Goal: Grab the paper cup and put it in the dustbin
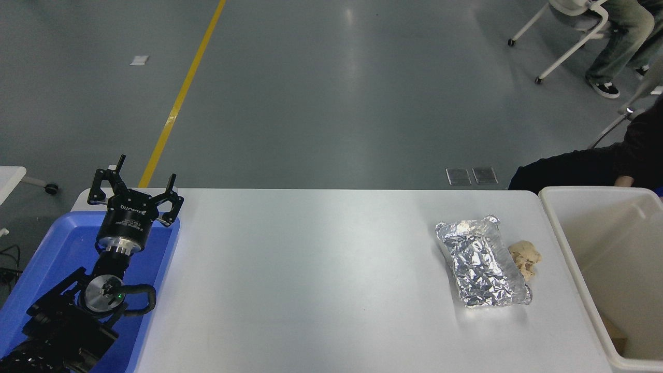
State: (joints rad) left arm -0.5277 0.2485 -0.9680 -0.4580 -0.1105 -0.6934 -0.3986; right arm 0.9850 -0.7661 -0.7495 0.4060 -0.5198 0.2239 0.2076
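Left gripper (pixel 135 189) parked at 9 o'clock over blue tray (pixel 46 259), claw spread wide, holding nothing. Right arm out of view. No paper cup visible; dustbin (pixel 570 243) at 3 o'clock, foil packet (pixel 481 261) just beside it.

Your dustbin (pixel 570 248) ran off the right and bottom edges, inside partly unseen. Left arm base was cut at the lower left, hiding part of the tray (pixel 57 243). People (pixel 585 168) at top right were cropped.

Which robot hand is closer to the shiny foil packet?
Only the left gripper shows, parked open over the blue tray, far left of the foil packet. The right gripper is out of view, so I can't compare.
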